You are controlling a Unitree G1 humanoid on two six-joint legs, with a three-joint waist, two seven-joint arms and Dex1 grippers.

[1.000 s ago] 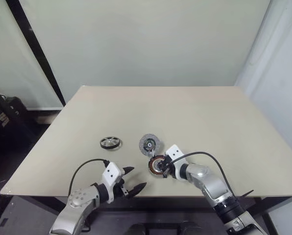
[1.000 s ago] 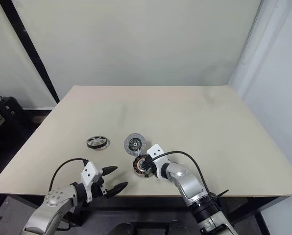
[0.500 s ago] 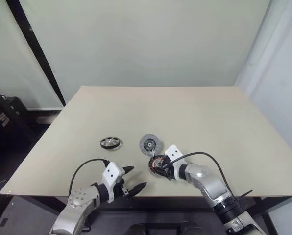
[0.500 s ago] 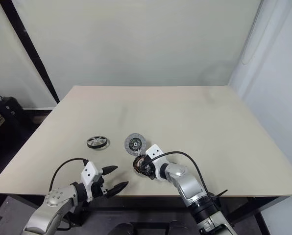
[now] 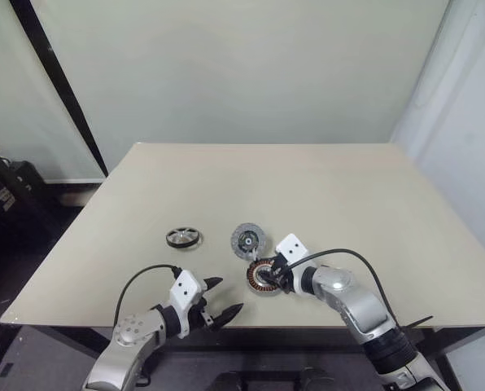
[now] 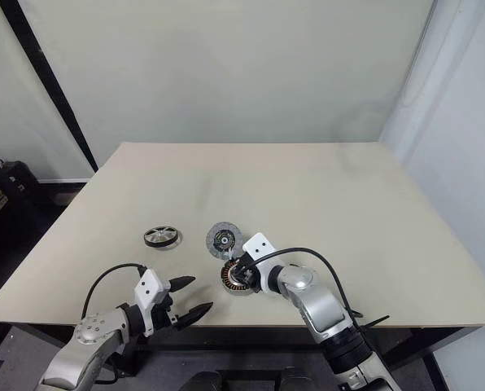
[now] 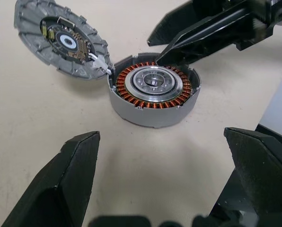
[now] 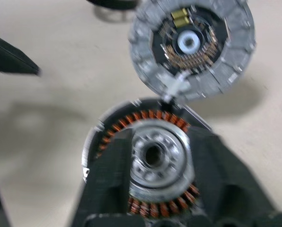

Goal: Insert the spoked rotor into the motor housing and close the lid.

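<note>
The motor housing (image 5: 260,276), a grey cup with copper windings around a silvery centre, lies flat near the table's front edge. My right gripper (image 5: 274,272) hovers at its right rim; its black fingers (image 8: 108,179) stand a little apart on either side of the centre (image 8: 157,156) and hold nothing. The lid (image 5: 247,239), inner side up, lies just behind the housing (image 7: 153,90), and its white tab touches the rim. The spoked rotor (image 5: 183,237) rests further left. My left gripper (image 5: 219,298) is open and empty, in front and to the left of the housing.
The beige table (image 5: 324,195) stretches wide behind and to the right of the parts. Its front edge (image 5: 308,327) runs just below both grippers. A black pole (image 5: 59,81) leans against the wall at the left.
My right hand has shifted slightly up and to the right at the housing, and its fingers have opened and partly closed again. The left arm, rotor and lid have not moved.
</note>
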